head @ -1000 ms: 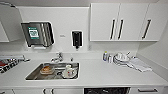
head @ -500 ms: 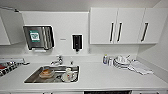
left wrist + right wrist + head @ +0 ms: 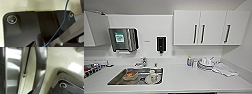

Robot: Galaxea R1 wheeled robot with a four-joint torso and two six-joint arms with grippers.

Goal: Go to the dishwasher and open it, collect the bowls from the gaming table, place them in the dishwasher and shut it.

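Note:
I face a white kitchen counter [image 3: 189, 80] with a steel sink [image 3: 116, 78] set into it. A narrow dark strip [image 3: 191, 93] runs under the counter's front edge. In the right wrist view a stainless-steel panel [image 3: 11, 72], apparently the dishwasher front, stands close beside a dark rounded bar [image 3: 40, 68] over pale speckled floor [image 3: 58, 60]. The left wrist view looks down on a dark plate, with a thin blue cable [image 3: 62, 25] across it. The bowls and the gaming table are out of view.
The sink holds an orange-brown dish [image 3: 130, 75] and a white cup [image 3: 152, 76]. On the wall hang a steel paper-towel dispenser [image 3: 124, 40] and a black soap dispenser [image 3: 161, 44]. Stacked plates [image 3: 205, 64] and a cloth [image 3: 224, 69] lie at the right, under white wall cabinets [image 3: 201, 27].
The whole head picture has shifted slightly, with counter and sink sitting a little lower in it. That is the camera moving. Nothing on the counter has moved.

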